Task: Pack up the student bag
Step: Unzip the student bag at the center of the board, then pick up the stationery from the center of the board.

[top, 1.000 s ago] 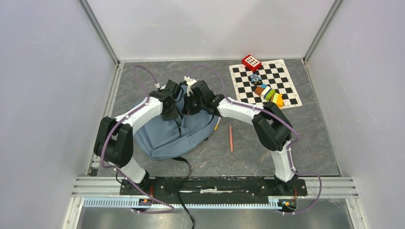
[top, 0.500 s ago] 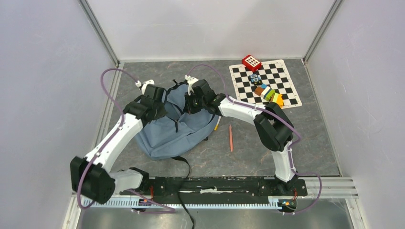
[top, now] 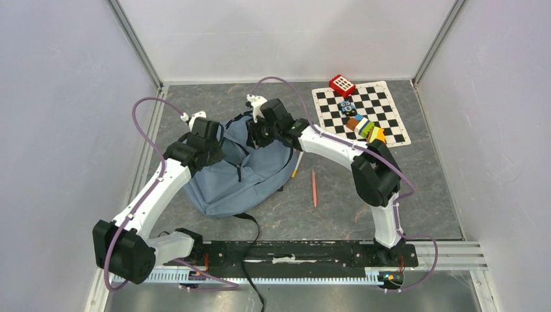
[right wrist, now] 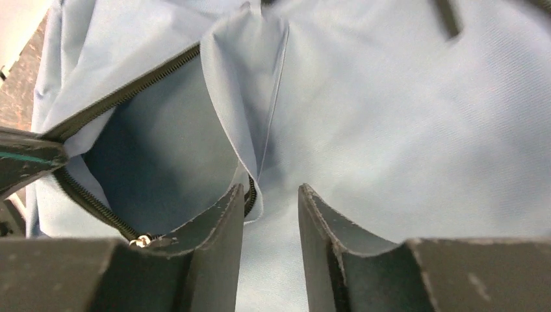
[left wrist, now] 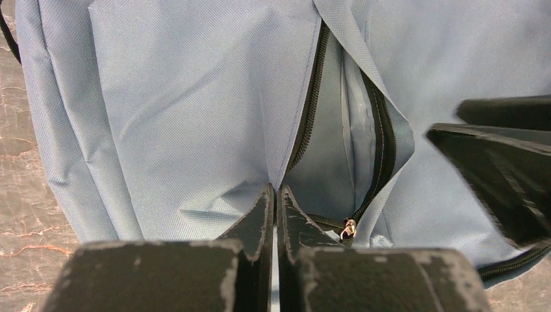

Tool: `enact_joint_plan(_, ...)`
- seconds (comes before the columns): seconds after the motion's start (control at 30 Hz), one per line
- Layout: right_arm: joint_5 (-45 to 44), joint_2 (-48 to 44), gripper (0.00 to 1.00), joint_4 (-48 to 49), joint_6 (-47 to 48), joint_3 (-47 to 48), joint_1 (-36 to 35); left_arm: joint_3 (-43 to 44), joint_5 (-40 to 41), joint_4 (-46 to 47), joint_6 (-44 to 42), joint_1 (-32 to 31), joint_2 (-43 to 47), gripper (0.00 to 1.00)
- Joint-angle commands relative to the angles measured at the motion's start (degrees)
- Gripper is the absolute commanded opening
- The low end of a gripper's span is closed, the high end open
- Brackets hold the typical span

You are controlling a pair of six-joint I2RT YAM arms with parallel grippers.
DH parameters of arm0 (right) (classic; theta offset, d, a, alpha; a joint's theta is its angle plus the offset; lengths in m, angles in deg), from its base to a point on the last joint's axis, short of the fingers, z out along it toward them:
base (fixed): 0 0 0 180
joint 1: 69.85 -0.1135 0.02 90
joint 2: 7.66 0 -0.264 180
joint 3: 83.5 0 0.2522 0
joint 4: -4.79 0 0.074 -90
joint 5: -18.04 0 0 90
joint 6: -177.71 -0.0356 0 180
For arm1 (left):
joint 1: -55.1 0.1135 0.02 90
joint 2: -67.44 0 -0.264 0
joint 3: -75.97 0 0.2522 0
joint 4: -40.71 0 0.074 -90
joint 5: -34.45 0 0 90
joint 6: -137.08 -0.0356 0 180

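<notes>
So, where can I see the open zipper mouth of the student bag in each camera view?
Top external: at the far end of the student bag, too small for detail.
Left wrist: the open mouth is at the centre, slightly right.
Right wrist: it fills the left-centre.
Shared landmark: the black zipper track edging the mouth.

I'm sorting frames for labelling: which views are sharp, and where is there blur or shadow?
Top external: evenly lit and sharp, only faint shadows around the student bag. Left wrist: fabric weave crisp, but the right gripper at the frame's edge is smeared. Right wrist: the far fabric is soft-focus, and the inside of the open pocket is shaded.
</notes>
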Motion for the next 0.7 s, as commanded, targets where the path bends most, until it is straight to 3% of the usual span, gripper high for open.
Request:
enact_joint_plan(0.0, -4.2, -9.1, 0.50, -5.2, 8.6, 6.9, 1.1, 2.7, 0.1, -0.7, 2.0, 1.1, -0.1, 0.02)
enact_joint_plan(0.1, -9.3, -14.9, 0.63, -9.2, 11.0, 3.8, 1.7, 3.3, -0.5, -0.4, 2.1, 1.6, -0.3, 0.02)
enact_joint_plan(0.2, -15.1, -21.9, 0.67, -11.5, 11.7, -4.6, 2.6, 3.1, -0.6, 0.2, 2.3, 1.7, 0.4, 0.02)
enact_joint_plan(0.47, -20.0, -33.5, 0.64, -12.7, 8.2, -30.1, 5.0, 2.2, -2.3, 1.2, 1.3, 2.4, 2.1, 0.02)
enact_joint_plan(0.67, -18.8, -29.9, 0.58, -14.4, 6.1, -32.5, 5.0, 2.8, -3.4, 1.7, 0.6, 2.5, 1.8, 0.02)
